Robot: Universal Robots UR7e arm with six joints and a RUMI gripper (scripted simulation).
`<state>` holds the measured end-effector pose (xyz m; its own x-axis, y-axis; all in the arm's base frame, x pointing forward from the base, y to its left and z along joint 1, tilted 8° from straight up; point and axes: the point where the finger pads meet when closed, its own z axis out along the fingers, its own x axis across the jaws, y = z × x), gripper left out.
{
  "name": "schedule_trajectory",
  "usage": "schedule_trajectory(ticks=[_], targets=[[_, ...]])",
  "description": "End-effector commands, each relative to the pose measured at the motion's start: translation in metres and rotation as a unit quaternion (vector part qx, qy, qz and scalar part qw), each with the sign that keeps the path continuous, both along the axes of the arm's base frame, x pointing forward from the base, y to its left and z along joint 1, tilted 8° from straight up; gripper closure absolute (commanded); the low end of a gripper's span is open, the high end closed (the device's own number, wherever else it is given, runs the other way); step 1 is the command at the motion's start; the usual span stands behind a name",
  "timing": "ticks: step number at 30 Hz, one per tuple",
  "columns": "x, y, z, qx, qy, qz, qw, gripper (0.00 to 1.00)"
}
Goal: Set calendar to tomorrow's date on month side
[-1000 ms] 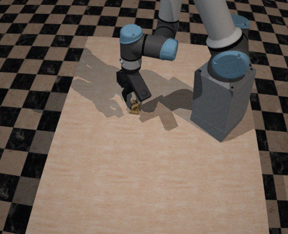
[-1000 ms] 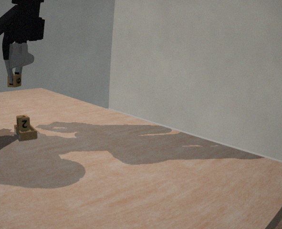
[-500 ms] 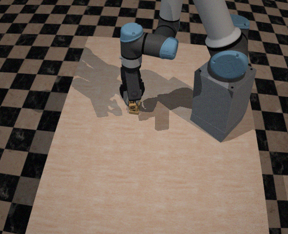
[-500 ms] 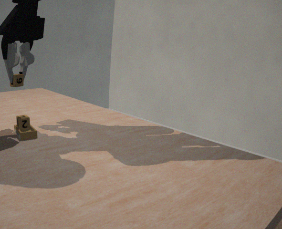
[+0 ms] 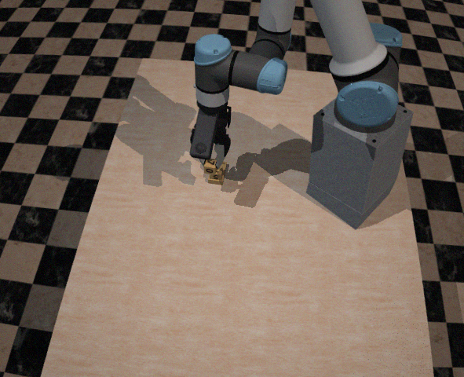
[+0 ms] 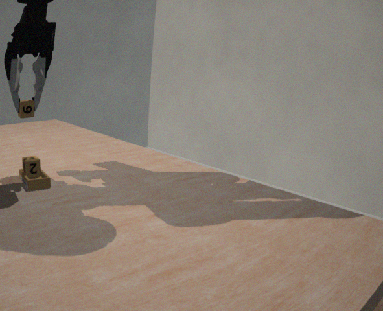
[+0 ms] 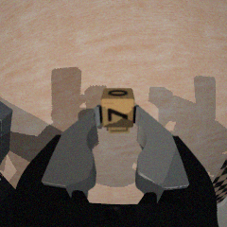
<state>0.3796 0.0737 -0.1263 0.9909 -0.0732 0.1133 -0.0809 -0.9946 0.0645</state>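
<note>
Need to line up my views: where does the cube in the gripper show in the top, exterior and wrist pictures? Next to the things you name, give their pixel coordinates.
Top: the held cube (image 5: 210, 166) (image 6: 26, 109) (image 7: 117, 108) is left of and above centre, under the gripper (image 5: 215, 159) (image 6: 26, 104) (image 7: 117, 106).
Exterior: left edge area, above the tray (image 5: 216, 181) (image 6: 39, 184).
Wrist: centre, between the fingertips.
Shared landmark: the gripper.
</note>
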Motion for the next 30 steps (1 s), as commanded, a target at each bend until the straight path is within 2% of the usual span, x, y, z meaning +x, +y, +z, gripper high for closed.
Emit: schedule_trajectory(ticks=[1, 4, 6, 9, 17, 21, 24, 27, 28, 30], targets=[[0.003, -0.003, 0.001, 0.005, -0.005, -0.077, 0.997, 0.90], [0.004, -0.005, 0.002, 0.010, -0.009, -0.124, 0.992, 0.90], [0.004, -0.005, 0.002, 0.010, -0.009, -0.124, 0.992, 0.90], [0.006, -0.009, 0.002, 0.017, -0.014, -0.187, 0.982, 0.90], [0.008, -0.014, 0.003, 0.027, -0.021, -0.283, 0.958, 0.90], [0.010, -0.018, 0.004, 0.034, -0.026, -0.346, 0.937, 0.90], [0.010, -0.018, 0.004, 0.034, -0.027, -0.349, 0.936, 0.90], [0.011, -0.022, 0.005, 0.041, -0.031, -0.410, 0.911, 0.90], [0.011, -0.023, 0.005, 0.041, -0.031, -0.411, 0.910, 0.90], [0.011, -0.025, 0.005, 0.045, -0.034, -0.446, 0.893, 0.90]])
